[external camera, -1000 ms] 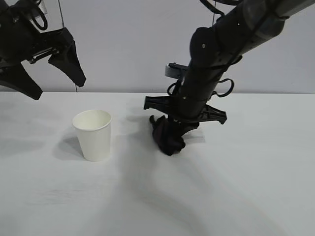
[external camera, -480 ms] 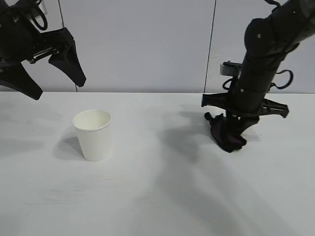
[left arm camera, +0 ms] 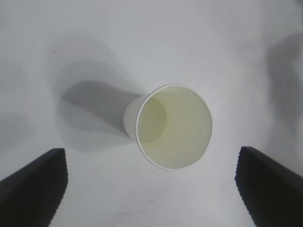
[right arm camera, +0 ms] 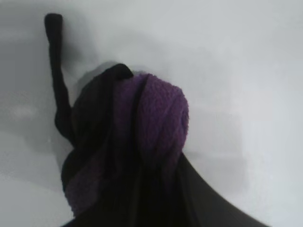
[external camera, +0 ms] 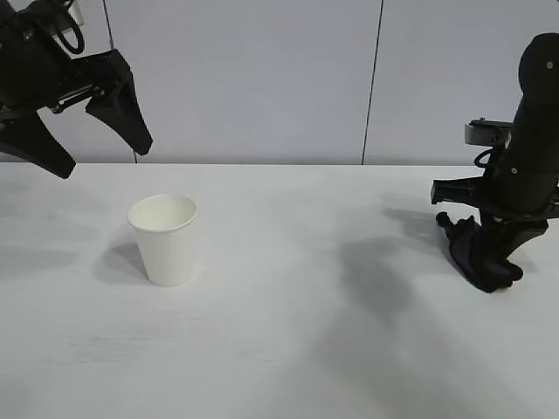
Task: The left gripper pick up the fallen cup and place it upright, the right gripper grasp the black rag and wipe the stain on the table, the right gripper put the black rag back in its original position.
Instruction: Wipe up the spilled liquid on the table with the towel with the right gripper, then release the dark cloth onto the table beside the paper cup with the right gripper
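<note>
Final step: the right end effector (external camera: pixel 491 262), clamped on the rag (external camera: pixel 479 257), slides it near the counter's (external camera: pixel 288 349) right edge; next, release. The cup (external camera: pixel 164 238) stands upright; the left end effector (external camera: pixel 94 140) hangs spread apart.

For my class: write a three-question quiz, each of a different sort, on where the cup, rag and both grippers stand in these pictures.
1. True or false: the cup lies on its side.
2. Which gripper holds the black rag? A left B right
3. Fill in: the left gripper hangs ____ the cup, jaws apart.

Key: 1 false, it stands upright on the table. 2 B, the right gripper, at the table's right edge. 3 above.
</note>
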Controlling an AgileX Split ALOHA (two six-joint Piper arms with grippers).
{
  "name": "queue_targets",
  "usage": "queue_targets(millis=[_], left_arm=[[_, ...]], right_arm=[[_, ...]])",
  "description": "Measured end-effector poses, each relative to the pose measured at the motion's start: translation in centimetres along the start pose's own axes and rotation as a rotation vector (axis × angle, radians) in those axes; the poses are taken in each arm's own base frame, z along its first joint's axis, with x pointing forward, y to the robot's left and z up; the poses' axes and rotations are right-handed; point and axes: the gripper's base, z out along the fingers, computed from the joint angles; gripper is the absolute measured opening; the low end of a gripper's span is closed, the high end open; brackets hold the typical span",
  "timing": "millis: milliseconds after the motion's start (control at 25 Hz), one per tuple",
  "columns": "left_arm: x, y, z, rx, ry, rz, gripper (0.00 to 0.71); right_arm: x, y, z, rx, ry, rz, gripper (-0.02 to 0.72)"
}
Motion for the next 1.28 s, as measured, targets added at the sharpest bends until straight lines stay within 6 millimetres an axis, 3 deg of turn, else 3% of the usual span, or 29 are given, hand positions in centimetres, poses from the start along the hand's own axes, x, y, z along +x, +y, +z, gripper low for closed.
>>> queue_targets(millis=[160, 360, 640, 720, 800, 880, 1040, 1280], left_arm=[[0.0, 0.0, 0.0, 0.002, 0.002, -0.001, 0.694], [0.0, -0.2, 0.0, 0.018, 0.003, -0.015, 0.694], [0.0, -0.2, 0.0, 0.021, 0.003, -0.017, 0.694], [0.0, -0.2, 0.0, 0.021, 0.003, -0.017, 0.694], [0.0, -0.2, 0.0, 0.021, 0.003, -0.017, 0.694], [0.0, -0.2, 0.0, 0.021, 0.003, -0.017, 0.694], [0.0, -0.2, 0.0, 0.021, 0.003, -0.018, 0.694], [0.0, -0.2, 0.0, 0.021, 0.003, -0.018, 0.694]], right_arm=[[0.6, 3.8, -3.2, -0.097, -0.047, -0.048, 0.096], [2.5, 8.2, -4.1, -0.161, -0.044, -0.142, 0.096], [2.9, 9.2, -4.2, -0.180, -0.054, -0.162, 0.102], [3.0, 9.2, -4.2, -0.180, -0.047, -0.158, 0.192], [3.0, 9.2, -4.2, -0.184, -0.040, -0.150, 0.417], [3.1, 9.2, -4.2, -0.186, -0.026, -0.141, 0.578], [2.7, 8.9, -5.0, -0.213, 0.011, -0.099, 0.611], [1.3, 6.9, -8.5, -0.327, -0.039, -0.019, 0.611]])
